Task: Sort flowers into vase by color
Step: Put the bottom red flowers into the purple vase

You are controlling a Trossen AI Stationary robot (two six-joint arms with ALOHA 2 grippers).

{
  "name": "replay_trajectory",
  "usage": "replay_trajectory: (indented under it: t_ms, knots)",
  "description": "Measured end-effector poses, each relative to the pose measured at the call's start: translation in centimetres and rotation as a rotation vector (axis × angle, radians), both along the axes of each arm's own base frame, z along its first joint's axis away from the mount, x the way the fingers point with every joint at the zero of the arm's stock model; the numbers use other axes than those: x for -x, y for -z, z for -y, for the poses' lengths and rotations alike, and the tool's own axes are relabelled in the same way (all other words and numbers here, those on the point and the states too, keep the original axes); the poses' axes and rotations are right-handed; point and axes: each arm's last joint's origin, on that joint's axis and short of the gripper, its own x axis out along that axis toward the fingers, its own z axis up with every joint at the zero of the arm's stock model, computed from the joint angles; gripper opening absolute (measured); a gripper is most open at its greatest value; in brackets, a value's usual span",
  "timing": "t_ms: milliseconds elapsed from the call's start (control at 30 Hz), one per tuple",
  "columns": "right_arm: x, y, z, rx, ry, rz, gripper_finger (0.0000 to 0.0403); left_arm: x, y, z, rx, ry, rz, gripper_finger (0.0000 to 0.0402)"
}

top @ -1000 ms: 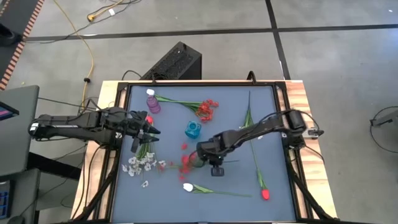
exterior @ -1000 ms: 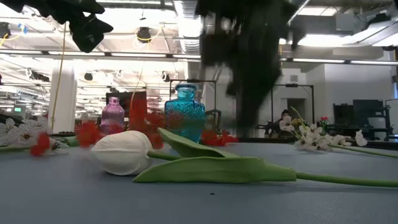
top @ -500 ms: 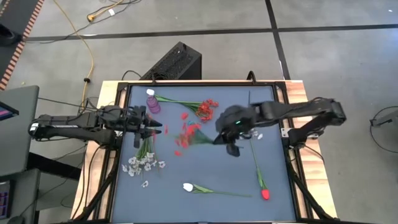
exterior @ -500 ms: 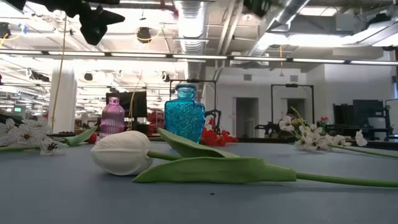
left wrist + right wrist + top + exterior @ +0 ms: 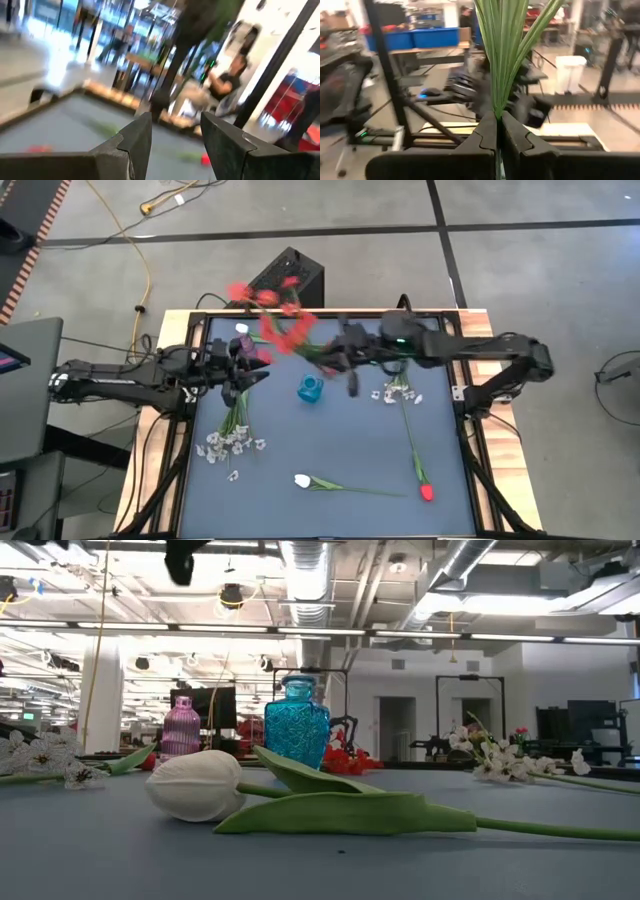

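Observation:
My right gripper (image 5: pixel 337 361) is raised over the table's far middle, shut on a red clustered spray (image 5: pixel 277 320) whose blossoms reach toward the far-left corner. My left gripper (image 5: pixel 255 372) hovers open beside the purple vase (image 5: pixel 244 347), its fingers (image 5: pixel 135 142) holding nothing. A teal vase (image 5: pixel 310 388) stands upright mid-table. White blossom sprays lie at the left (image 5: pixel 230 442) and the right (image 5: pixel 395 392). A white tulip (image 5: pixel 302 480) and a red tulip (image 5: pixel 427 492) lie flat near the near edge. My right gripper pinches the red spray by its bunch of green stems (image 5: pixel 496 107) between the two shut fingers (image 5: pixel 482 135). The stems and leaves fan out beyond the fingertips. The spray is lifted clear of the table, its red blossoms (image 5: pixel 290 330) reaching out toward the table's far-left.
In the low view the teal vase (image 5: pixel 297 735) and purple vase (image 5: pixel 181 727) stand behind the white tulip (image 5: pixel 195 785). A black box (image 5: pixel 285 278) sits beyond the far edge. A raised frame (image 5: pixel 195 420) rims the table.
My right gripper has risen from the table's near-middle and swung toward the far edge and left, carrying the red spray up clear of the table. The blossoms now hang over the far-left area. My left gripper has edged slightly toward the right and stayed open.

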Motion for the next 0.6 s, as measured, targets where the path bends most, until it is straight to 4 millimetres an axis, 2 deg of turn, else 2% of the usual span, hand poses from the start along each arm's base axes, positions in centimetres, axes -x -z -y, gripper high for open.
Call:
replay_trajectory:
  t_ms: [100,200,367,600]
  knots:
    - [-1.9,1.8,1.4,-0.095,0.015,-0.017,0.0028,-0.7,-0.7,-0.1,-0.034,-0.021,0.096,0.0158]
    - [-3.0,2.9,2.2,-0.143,-0.017,-0.023,0.0030,-1.1,-0.9,-0.2,-0.063,-0.081,0.136,0.0158]
    - [-4.3,4.0,2.2,-0.160,-0.043,-0.009,0.0030,-1.2,-0.5,-0.6,-0.046,-0.192,0.095,0.0158]
    - [-5.6,5.7,2.2,-0.207,-0.053,-0.044,0.0032,-1.3,-0.5,-0.5,-0.046,-0.151,0.093,0.0158]
